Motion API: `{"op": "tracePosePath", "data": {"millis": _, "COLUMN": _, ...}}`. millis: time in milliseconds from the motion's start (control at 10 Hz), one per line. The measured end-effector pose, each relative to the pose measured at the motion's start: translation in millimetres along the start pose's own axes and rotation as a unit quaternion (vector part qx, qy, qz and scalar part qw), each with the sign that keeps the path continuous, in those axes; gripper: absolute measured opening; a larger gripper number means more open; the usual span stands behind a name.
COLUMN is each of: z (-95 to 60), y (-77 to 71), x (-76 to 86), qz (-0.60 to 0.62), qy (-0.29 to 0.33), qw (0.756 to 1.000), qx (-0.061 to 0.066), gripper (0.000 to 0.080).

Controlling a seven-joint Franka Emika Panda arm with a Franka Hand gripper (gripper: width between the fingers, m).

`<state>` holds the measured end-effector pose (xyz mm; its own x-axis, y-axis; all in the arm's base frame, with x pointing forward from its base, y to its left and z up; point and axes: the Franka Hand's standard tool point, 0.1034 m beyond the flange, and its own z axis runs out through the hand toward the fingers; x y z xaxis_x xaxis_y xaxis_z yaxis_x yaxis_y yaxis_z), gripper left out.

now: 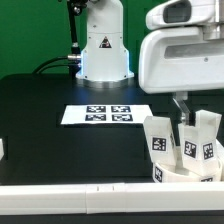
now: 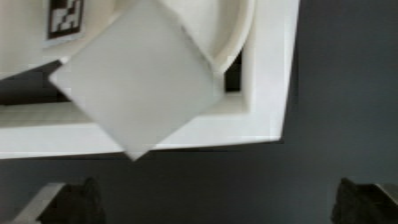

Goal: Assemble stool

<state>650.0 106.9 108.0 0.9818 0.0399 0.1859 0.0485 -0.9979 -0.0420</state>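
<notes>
A: Two legs [image 1: 158, 138] show for certain in the exterior view, upright and crowded together at that view's lower right, each with a black-and-white tag. A third may stand behind them, but I cannot tell.

B: And the seat [image 1: 190, 174]?

A: Only a curved white rim shows under the legs, cut off by the picture's edge. The legs seem to stand in or on it; I can't make out whether they are joined. All of it sits on the black bench [image 1: 50, 100], just behind the long white rail [image 1: 80, 190] along the near edge.

B: What about the jaws?

A: The gripper [image 1: 183, 108] hangs right above the legs, its big white housing hiding the parts behind it. In the wrist view the two dark fingertips [image 2: 68, 200] stand far apart at the picture's edges with nothing between them: spread wide, holding nothing.

B: What is that pale diamond shape in the wrist view?

A: One leg [image 2: 151, 80], seen end-on and blurred, with a scrap of tag and a white curved edge behind it. Which leg it is, I can't tell.

B: Anything else to count?

A: One marker board [image 1: 108, 114] with four tags, flat at mid-bench, well apart from the stool parts. One small white block [image 1: 3, 149] is clipped by the exterior view's left edge.
</notes>
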Motion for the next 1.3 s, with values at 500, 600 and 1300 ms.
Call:
{"op": "tracePosePath", "data": {"millis": 500, "z": 13.2, "y": 16.8, "x": -14.5, "qz": -0.114, "qy": -0.072, "qw": 0.991, "qx": -0.007, "gripper": 0.0649}}
{"op": "tracePosePath", "data": {"millis": 600, "z": 18.5, "y": 17.1, "x": -18.3, "qz": -0.137, "qy": -0.054, "qw": 0.989, "qx": -0.011, "gripper": 0.0649}}
{"op": "tracePosePath", "data": {"millis": 1300, "z": 39.7, "y": 15.7, "x": -32.5, "qz": -0.056, "qy": -0.104, "qw": 0.993, "qx": -0.013, "gripper": 0.0635}}
